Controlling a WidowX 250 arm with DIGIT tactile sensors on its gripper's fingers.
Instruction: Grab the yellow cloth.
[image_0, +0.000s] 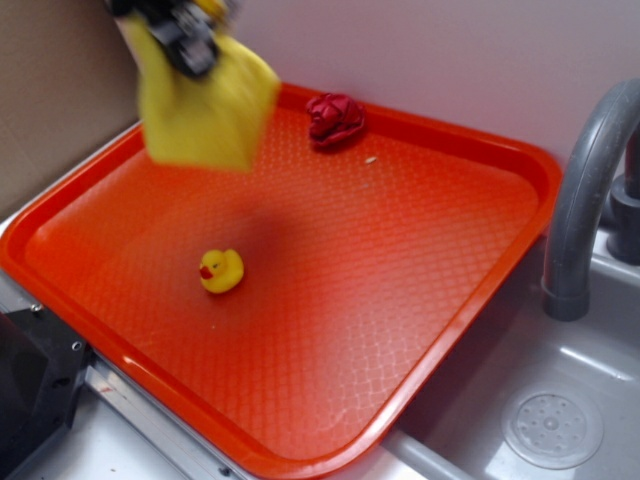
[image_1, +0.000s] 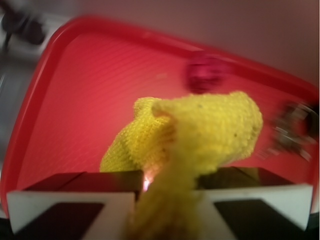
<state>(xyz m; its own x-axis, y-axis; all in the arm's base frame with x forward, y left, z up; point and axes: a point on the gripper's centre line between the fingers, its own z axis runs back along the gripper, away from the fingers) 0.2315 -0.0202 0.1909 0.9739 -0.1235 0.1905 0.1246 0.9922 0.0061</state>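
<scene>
Cloth was already caught. The tool (image_0: 185, 35) was pinched tight on the yellow cloth (image_0: 205, 105), which hung in the air above the back left corner of the orange tray (image_0: 330, 360), not touching it. The little duck (image_0: 221, 270) and the red ball (image_0: 335, 119) sat on the tray, well apart. I think the grab was nearly done. Next, it only needed to hold on tight.

The duck (image_0: 221, 270) sits on the tray (image_0: 420, 300). The ball (image_0: 335, 119) lies at the tray's back edge. The sink (image_0: 560, 400) is right of the tray.
</scene>
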